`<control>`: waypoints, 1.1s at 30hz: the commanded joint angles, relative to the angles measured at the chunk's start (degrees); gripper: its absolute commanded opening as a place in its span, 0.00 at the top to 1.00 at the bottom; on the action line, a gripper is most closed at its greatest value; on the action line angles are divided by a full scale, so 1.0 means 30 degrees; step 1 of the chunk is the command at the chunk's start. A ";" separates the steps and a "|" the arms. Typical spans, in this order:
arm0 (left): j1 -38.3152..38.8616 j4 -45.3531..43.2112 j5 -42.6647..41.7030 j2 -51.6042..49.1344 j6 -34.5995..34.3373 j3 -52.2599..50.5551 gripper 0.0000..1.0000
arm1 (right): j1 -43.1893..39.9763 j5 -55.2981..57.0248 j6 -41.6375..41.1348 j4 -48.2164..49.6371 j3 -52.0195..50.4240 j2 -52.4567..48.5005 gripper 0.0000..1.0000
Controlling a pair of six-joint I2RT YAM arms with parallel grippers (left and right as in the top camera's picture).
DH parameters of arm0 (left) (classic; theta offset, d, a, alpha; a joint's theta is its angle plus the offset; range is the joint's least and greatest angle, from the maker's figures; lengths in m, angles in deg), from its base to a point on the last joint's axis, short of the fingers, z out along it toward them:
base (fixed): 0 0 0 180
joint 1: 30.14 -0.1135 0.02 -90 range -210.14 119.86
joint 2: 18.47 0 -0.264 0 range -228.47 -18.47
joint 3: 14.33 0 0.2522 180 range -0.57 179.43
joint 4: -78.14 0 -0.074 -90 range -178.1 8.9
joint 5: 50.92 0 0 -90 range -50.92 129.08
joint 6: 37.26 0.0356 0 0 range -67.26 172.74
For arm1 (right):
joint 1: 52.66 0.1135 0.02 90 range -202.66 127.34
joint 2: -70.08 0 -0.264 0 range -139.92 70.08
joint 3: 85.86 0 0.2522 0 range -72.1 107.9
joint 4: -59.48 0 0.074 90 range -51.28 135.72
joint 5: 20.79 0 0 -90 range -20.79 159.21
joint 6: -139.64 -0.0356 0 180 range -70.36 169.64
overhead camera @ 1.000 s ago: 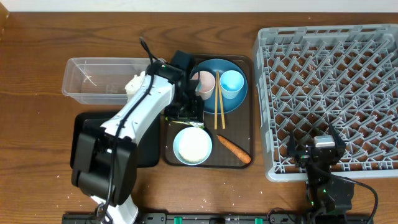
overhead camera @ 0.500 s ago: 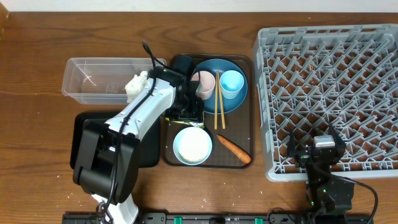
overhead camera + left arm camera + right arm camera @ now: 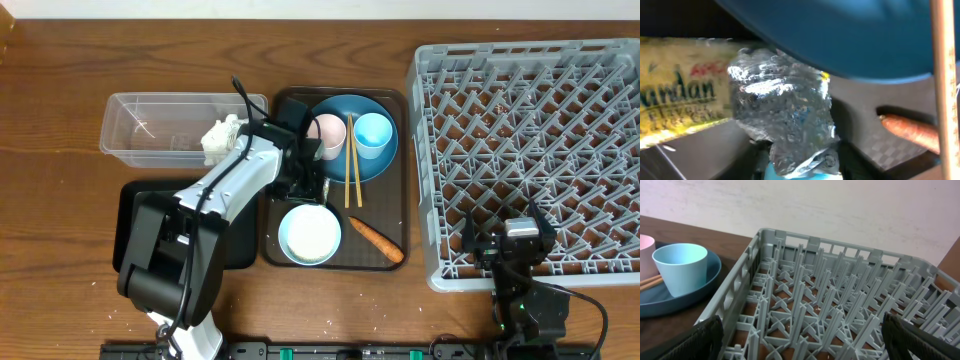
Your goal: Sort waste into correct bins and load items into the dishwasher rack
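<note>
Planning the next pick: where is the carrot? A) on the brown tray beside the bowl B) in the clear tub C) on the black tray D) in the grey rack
A: overhead, the carrot lies on the brown tray, just right of the pale bowl.

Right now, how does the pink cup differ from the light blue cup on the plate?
Colour: the pink cup is whitish pink; the light blue cup is pale blue. Place: seen from above, the pink cup stands left of the chopsticks, the light blue cup right of them. Both stand upright on the blue plate and look similar in size.
</note>
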 commanded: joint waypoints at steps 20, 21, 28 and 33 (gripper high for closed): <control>-0.0051 -0.0277 0.0401 0.0583 0.0277 0.1049 0.87 | -0.0357 0.0189 0.0058 -0.0066 -0.0022 0.0080 0.01; -0.0051 -0.0262 0.0401 0.0729 0.0277 0.1049 0.76 | -0.0357 0.0189 0.0058 -0.0066 -0.0022 0.0080 0.01; -0.0044 0.0852 -0.1151 0.1122 0.1086 0.1005 0.54 | -0.0357 0.0189 0.0058 -0.0066 -0.0022 0.0080 0.01; 0.0211 0.1362 -0.1260 0.1115 0.1617 0.0459 0.52 | -0.0357 0.0189 0.0058 -0.0066 -0.0022 0.0080 0.01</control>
